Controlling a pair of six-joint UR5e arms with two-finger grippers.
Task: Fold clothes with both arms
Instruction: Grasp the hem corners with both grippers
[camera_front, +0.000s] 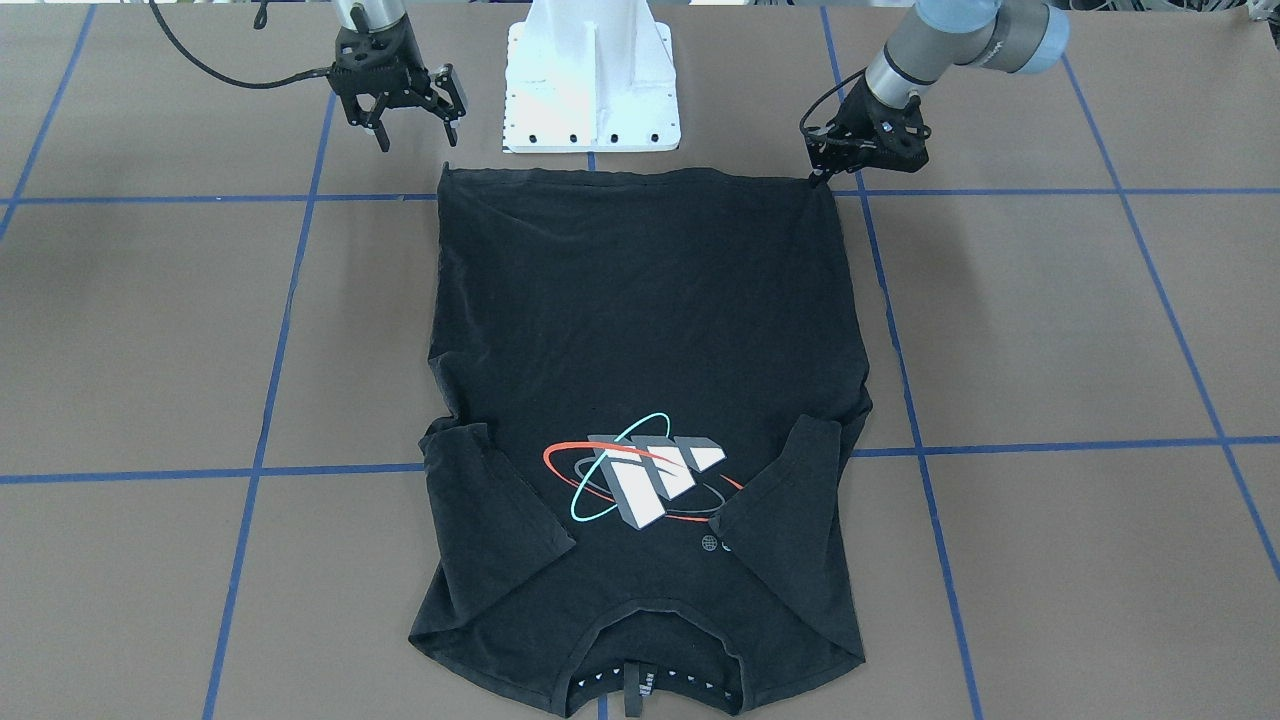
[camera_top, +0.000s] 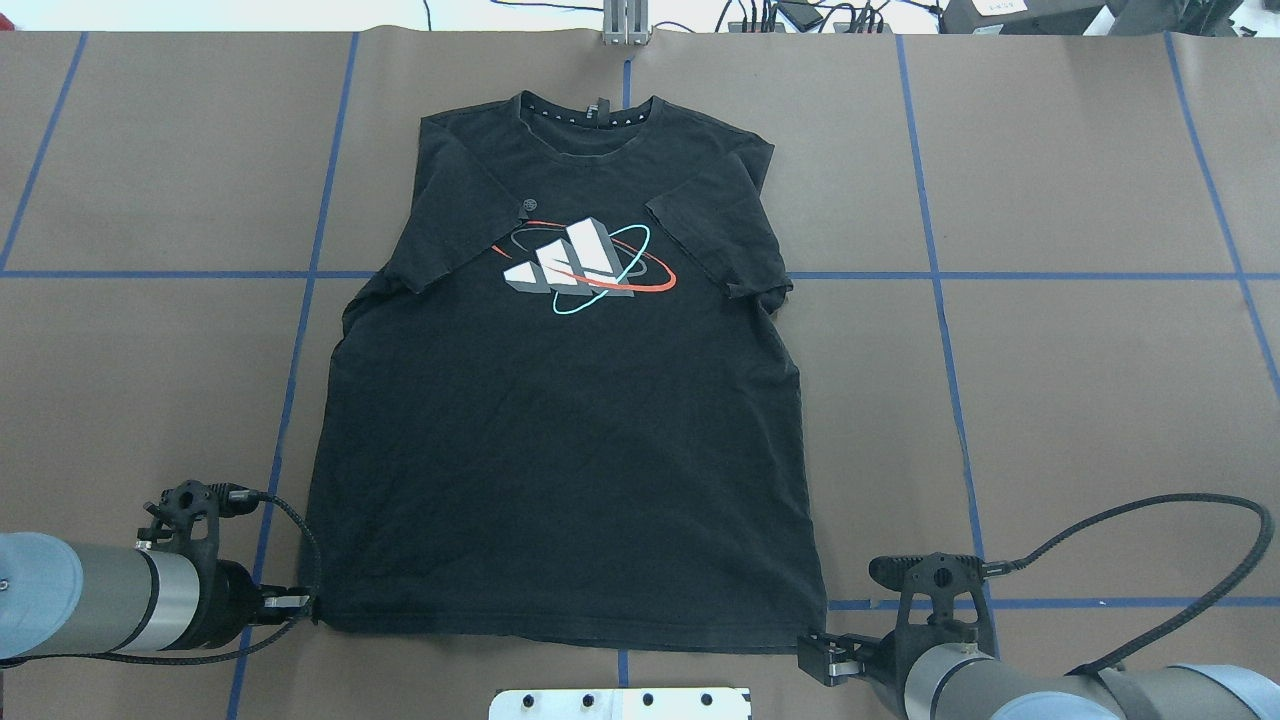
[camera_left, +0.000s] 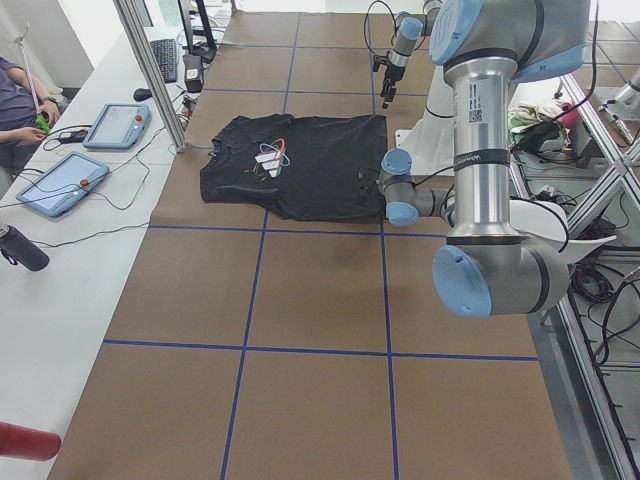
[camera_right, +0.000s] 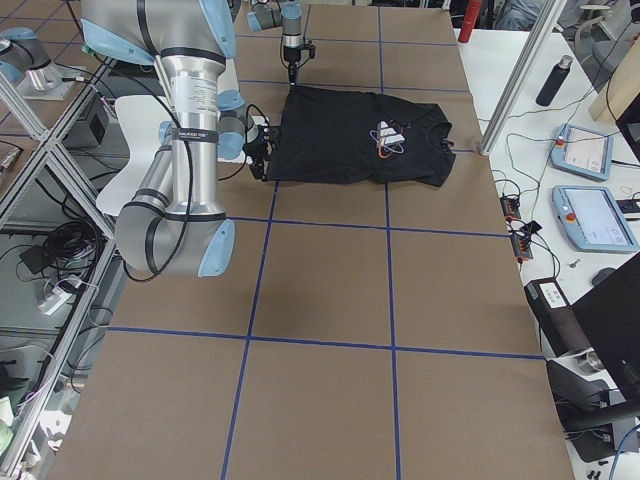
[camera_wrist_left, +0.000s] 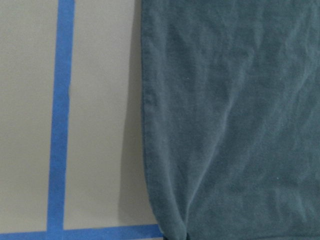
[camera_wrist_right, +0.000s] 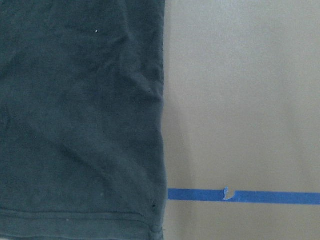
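The black T-shirt (camera_top: 560, 430) lies flat on the brown table, logo (camera_top: 585, 262) up, both sleeves folded in over the chest and the collar at the far edge. My left gripper (camera_top: 305, 605) is low at the near-left hem corner and shut on it; in the left wrist view the cloth (camera_wrist_left: 230, 125) puckers toward the bottom edge. My right gripper (camera_front: 415, 132) hangs open just off the other hem corner (camera_front: 447, 170), not touching the cloth. The right wrist view shows that corner (camera_wrist_right: 155, 227) lying flat.
The white pedestal base (camera_front: 592, 90) stands just on the near side of the hem's middle. Blue tape lines (camera_front: 290, 330) cross the brown table. A side bench carries tablets (camera_left: 110, 125) and cables, with a person's arm (camera_left: 20, 120) at its far end.
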